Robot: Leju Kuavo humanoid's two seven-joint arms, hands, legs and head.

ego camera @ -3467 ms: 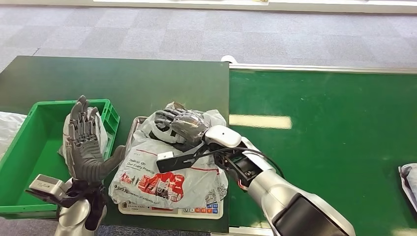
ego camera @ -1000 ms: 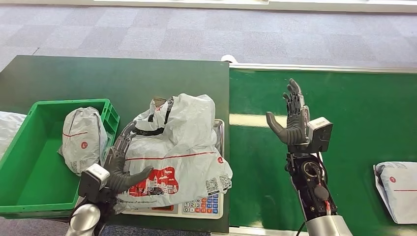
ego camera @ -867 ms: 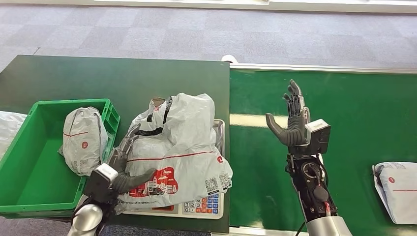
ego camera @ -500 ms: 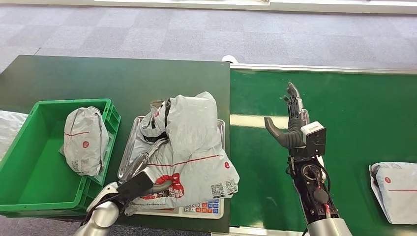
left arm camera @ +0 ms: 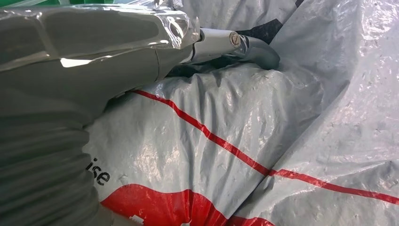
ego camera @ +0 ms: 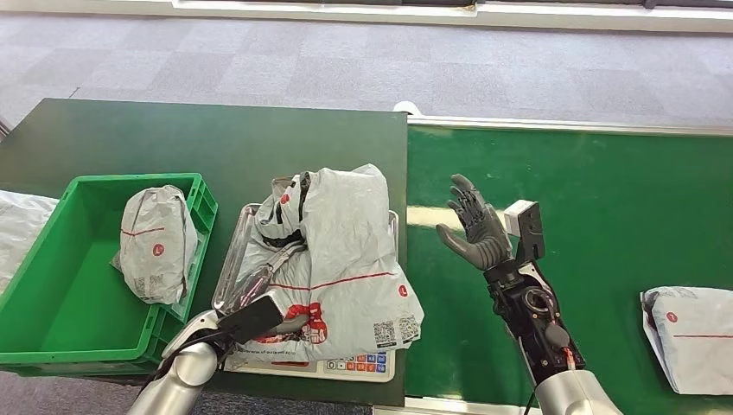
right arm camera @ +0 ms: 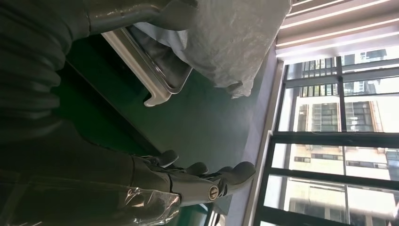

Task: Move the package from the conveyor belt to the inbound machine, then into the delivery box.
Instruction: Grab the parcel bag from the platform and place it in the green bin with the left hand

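Observation:
A grey plastic package (ego camera: 346, 259) with red print lies crumpled on the inbound machine, a silver scale tray (ego camera: 226, 270) with a keypad. My left hand (ego camera: 264, 303) lies low against the package's left side. Its fingers (ego camera: 256, 284) stretch along the tray and its thumb rests on the red print. In the left wrist view the left hand (left arm camera: 117, 61) presses on the package (left arm camera: 263, 117), one fingertip tucked in a fold. My right hand (ego camera: 471, 232) hangs open above the conveyor belt (ego camera: 605, 216), empty, palm toward the scale. The right wrist view shows the right hand (right arm camera: 155, 188), the tray (right arm camera: 155, 80) and the package (right arm camera: 230, 37).
The green delivery box (ego camera: 104, 181) stands left of the scale with a second grey package (ego camera: 156, 242) leaning inside. A third package (ego camera: 691, 337) lies on the belt at the right edge. A white bag (ego camera: 17, 226) shows at the far left. The scale and box sit on a dark green table (ego camera: 216, 147).
My left hand has dropped and slid right along the package's side. My right hand has tipped left toward the scale and risen a little. The head view has shifted slightly.

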